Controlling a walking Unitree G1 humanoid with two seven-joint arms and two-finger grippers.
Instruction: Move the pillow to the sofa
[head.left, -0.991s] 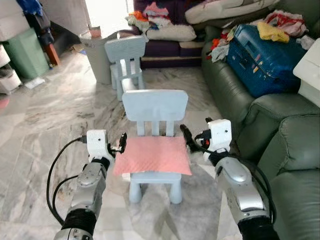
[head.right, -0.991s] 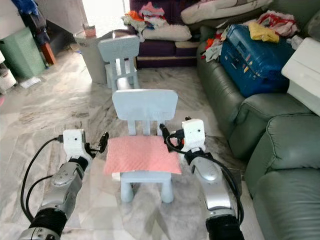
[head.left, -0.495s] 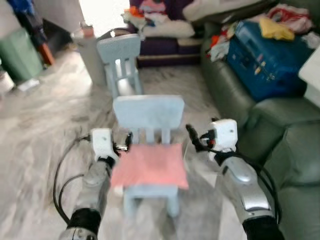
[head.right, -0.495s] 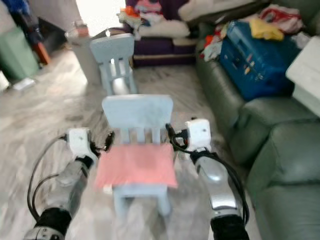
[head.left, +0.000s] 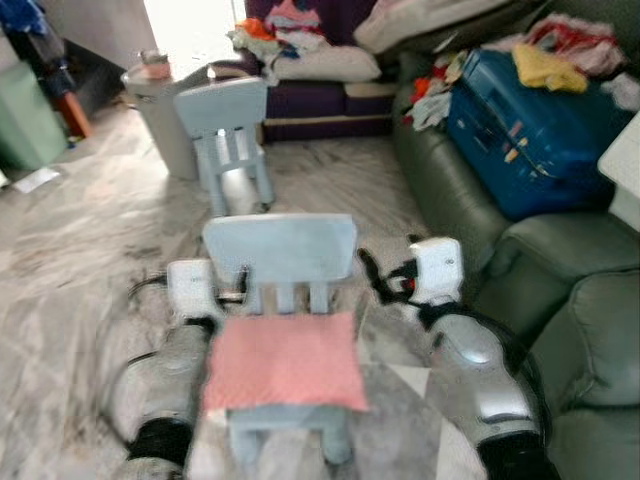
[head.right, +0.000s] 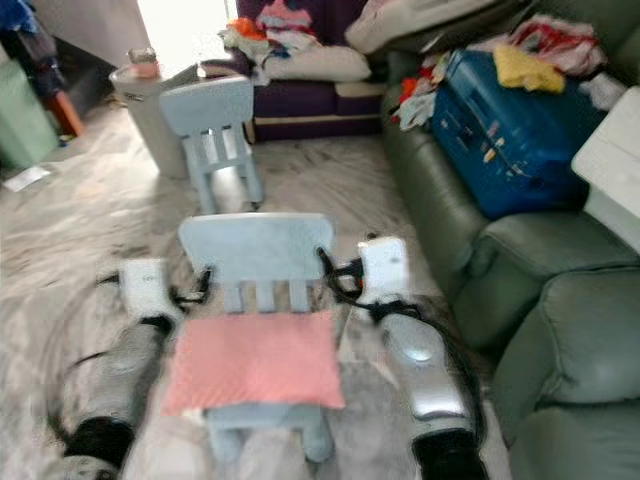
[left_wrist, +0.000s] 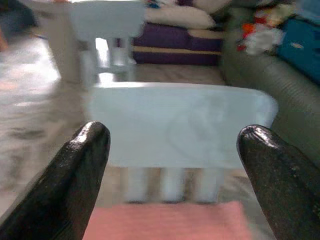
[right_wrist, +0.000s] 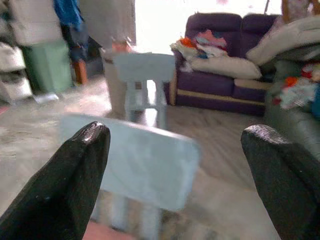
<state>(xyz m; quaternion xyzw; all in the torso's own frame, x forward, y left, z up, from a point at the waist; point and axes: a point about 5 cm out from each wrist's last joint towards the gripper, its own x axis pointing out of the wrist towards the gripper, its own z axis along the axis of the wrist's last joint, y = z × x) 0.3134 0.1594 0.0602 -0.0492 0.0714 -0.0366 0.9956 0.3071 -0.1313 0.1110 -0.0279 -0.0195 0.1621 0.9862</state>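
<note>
A pink pillow (head.left: 285, 360) lies flat on the seat of a small pale-blue chair (head.left: 280, 248) right in front of me. My left gripper (head.left: 243, 285) is at the pillow's left rear corner, beside the chair back. My right gripper (head.left: 368, 272) is off the chair's right side, just behind the pillow's right corner. In the left wrist view the left gripper (left_wrist: 172, 134) stands open, with the chair back and the pillow's edge (left_wrist: 165, 220) between its fingers. The right gripper (right_wrist: 176, 132) is open too, and nothing is held. The green sofa (head.left: 560, 270) is on my right.
A blue suitcase (head.left: 530, 110) and loose clothes cover the green sofa's far seats. A purple sofa (head.left: 330, 95) piled with laundry stands at the back. A second pale-blue chair (head.left: 225, 125) and a grey bin (head.left: 158, 115) stand beyond, on the marble floor.
The whole picture has shifted and blurred, so the camera has moved; the chair and pillow sit lower and nearer. Both grippers stay open on either side of the pillow.
</note>
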